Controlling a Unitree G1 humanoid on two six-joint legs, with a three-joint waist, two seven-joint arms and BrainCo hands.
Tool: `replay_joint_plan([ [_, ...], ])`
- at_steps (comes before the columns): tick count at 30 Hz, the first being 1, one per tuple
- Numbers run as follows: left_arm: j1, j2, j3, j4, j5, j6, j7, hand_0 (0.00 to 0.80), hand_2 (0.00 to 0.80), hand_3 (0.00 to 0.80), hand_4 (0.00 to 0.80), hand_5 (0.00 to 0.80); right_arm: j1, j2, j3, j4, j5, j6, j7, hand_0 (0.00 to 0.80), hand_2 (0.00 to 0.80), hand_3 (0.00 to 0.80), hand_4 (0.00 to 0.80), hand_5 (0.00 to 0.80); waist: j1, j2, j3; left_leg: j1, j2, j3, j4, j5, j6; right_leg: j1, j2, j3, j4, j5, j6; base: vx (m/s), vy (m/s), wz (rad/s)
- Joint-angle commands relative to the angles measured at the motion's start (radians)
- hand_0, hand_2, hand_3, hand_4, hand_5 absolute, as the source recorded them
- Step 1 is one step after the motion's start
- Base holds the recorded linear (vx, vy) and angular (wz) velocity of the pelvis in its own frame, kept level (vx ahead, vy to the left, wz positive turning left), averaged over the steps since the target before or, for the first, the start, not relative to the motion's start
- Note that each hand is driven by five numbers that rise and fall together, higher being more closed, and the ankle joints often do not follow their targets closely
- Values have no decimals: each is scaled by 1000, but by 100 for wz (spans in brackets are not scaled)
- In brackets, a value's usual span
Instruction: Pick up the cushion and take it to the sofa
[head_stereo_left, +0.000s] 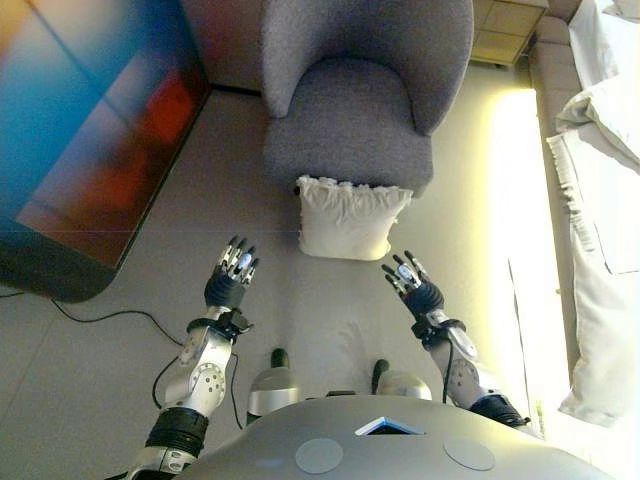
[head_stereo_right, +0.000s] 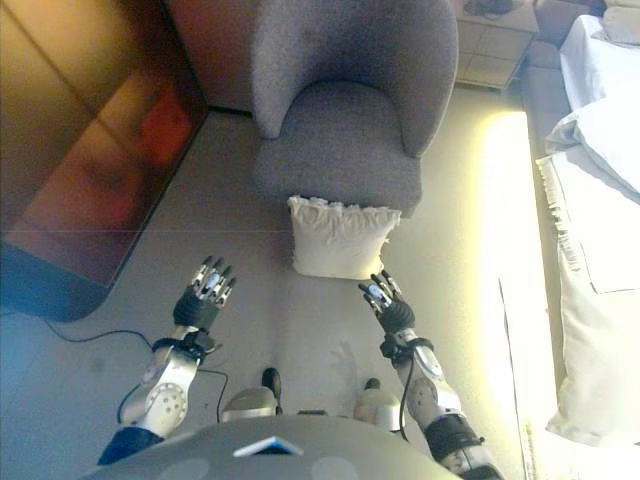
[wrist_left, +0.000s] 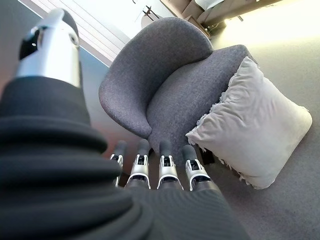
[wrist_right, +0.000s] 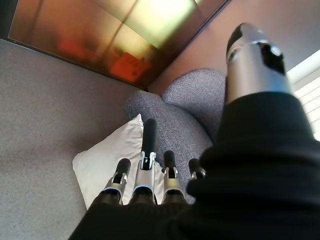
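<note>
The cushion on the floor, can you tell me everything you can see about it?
The cushion is cream-white, square and puffy, made of soft-looking cloth with a frilly edge. It stands on the grey carpet, propped upright against the front of the grey armchair. Neither the left hand nor the right hand touches it; both are open just short of it.

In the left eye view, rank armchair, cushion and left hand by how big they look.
1. Grey armchair
2. White cushion, leaning against the armchair's front
3. Left hand, though it sits nearer the camera
</note>
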Motion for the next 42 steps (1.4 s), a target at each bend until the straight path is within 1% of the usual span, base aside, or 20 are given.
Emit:
replay_joint_plan([
  [1, -39, 29, -10, -52, 13, -44, -15, 0, 0, 0, 0, 0, -24, 0, -8, -57, 12, -40, 22, 0, 0, 0, 0, 0, 9, -3, 0, -5, -8, 22, 41, -58, 30, -67, 8, -15, 46, 11, 3, 0, 0, 0],
  [4, -42, 25, -9, -50, -7, -41, -29, 0, 0, 0, 0, 0, -25, 1, -9, -55, 12, -39, 22, 0, 0, 0, 0, 0, 9, -4, 0, -3, -9, 21, 40, -59, 30, -66, 8, -15, 46, 12, 3, 0, 0, 0],
  [8, -33, 29, -7, -46, 26, -40, -14, 0, 0, 0, 0, 0, -19, -3, -10, -63, 9, -28, 20, 0, 0, 0, 0, 0, 7, -6, -1, 0, -4, 24, 47, -63, 27, -64, 6, -11, 43, 13, 4, 0, 0, 0],
  [14, -2, 25, 12, -55, 31, -48, -14, 0, 0, 0, 0, 0, -4, -7, -15, -65, 4, -10, 29, 0, 0, 0, 0, 0, 10, -15, -4, -12, 2, 28, 119, -91, 19, -60, 5, 0, 37, 18, -2, 0, 0, 0],
  [17, 14, 19, 18, -56, 23, -53, -13, 0, 0, 0, 0, 0, 0, -15, -18, -65, -2, -3, 38, 0, 0, 0, 0, 0, 14, -20, -1, -28, 3, 16, 153, -98, 16, -59, 10, 12, 29, 26, -8, -6, -5, -5],
  [19, 17, 16, 28, -53, 9, -50, -20, 0, 0, 0, 0, 0, -1, -22, -20, -62, -7, 0, 41, 0, 0, 0, 0, 0, 18, -21, -2, -33, -2, 0, 155, -101, 19, -61, 13, 23, 27, 27, -10, -7, 8, -6],
  [23, 23, 7, 29, -50, 1, -59, -28, 0, 0, 0, 0, 0, -3, -30, -20, -58, -6, 0, 46, 0, 0, 0, 0, 0, 24, -25, -3, -43, -17, -40, 172, -119, 23, -69, 15, 42, 28, 28, -12, -5, 5, -1],
  [25, 34, 1, 28, -56, 0, -65, -19, 0, 0, 0, 0, 0, -6, -31, -26, -56, -13, 13, 50, 0, 0, 0, 0, 0, 30, -24, -4, -43, -34, -69, 173, -130, 29, -72, 15, 58, 32, 27, -10, 10, 57, -5],
  [27, 38, 3, 31, -59, 3, -60, -20, 0, 0, 0, 0, 0, -3, -31, -29, -58, -13, 14, 54, 0, 0, 0, 0, 0, 28, -23, -5, -38, -33, -59, 167, -129, 31, -73, 11, 57, 39, 24, -8, 16, 71, -16],
  [28, 35, 8, 30, -57, 7, -52, -20, 0, 0, 0, 0, 0, 0, -29, -30, -55, -11, 8, 52, 0, 0, 0, 0, 0, 23, -22, -8, -33, -30, -43, 161, -126, 30, -72, 5, 49, 41, 24, -3, 21, 78, -13],
  [30, 25, 9, 25, -45, 29, -47, -4, 0, 0, 0, 0, 0, -5, -23, -29, -50, -12, 5, 43, 0, 0, 0, 0, 0, 21, -22, -11, -26, -33, -39, 148, -125, 32, -72, -7, 40, 44, 26, 5, 33, 89, -3],
  [31, 18, 12, 24, -33, 55, -57, 17, 0, 0, 0, 0, 0, -10, -19, -28, -45, -20, 5, 41, 0, 0, 0, 0, 0, 19, -21, -12, -23, -36, -36, 146, -128, 34, -74, -15, 38, 48, 27, 9, 46, 94, -1],
  [33, 6, 18, 31, -10, 79, -70, 33, 0, 0, 0, 0, 0, -20, -17, -28, -45, -35, 10, 37, 0, 0, 0, 0, 0, 15, -21, -13, -19, -43, -28, 149, -135, 38, -79, -28, 38, 61, 26, 16, 54, 107, -1],
  [36, -10, 22, 48, 2, 61, -77, 24, 0, 0, 0, 0, 0, -32, -19, -27, -47, -37, 14, 38, 0, 0, 0, 0, 0, 10, -19, -8, -28, -54, -19, 166, -146, 51, -96, -50, 47, 101, 14, 25, 44, 132, -7],
  [38, -26, 25, 55, 11, 48, -86, 33, 0, 0, 0, 0, 0, -44, -10, -26, -42, -40, 5, 33, 0, 0, 0, 0, 0, 8, -17, -2, -38, -62, -20, 181, -150, 64, -118, -71, 54, 153, 4, 35, 28, 146, -10],
  [40, -50, 30, 52, 14, 38, -91, 39, 0, 0, 0, 0, 0, -57, 1, -26, -40, -43, -6, 28, 0, 0, 0, 0, 0, 4, -15, 10, -52, -66, -22, 202, -157, 80, -141, -92, 66, 229, -4, 34, 10, 140, -6],
  [42, -79, 38, 40, 9, 38, -82, 43, 0, 0, 0, 0, 0, -64, 13, -24, -40, -41, -24, 14, 0, 0, 0, 0, 0, 4, -18, 21, -70, -82, -25, 223, -166, 104, -182, -120, 77, 340, 32, 29, -7, 154, 2],
])
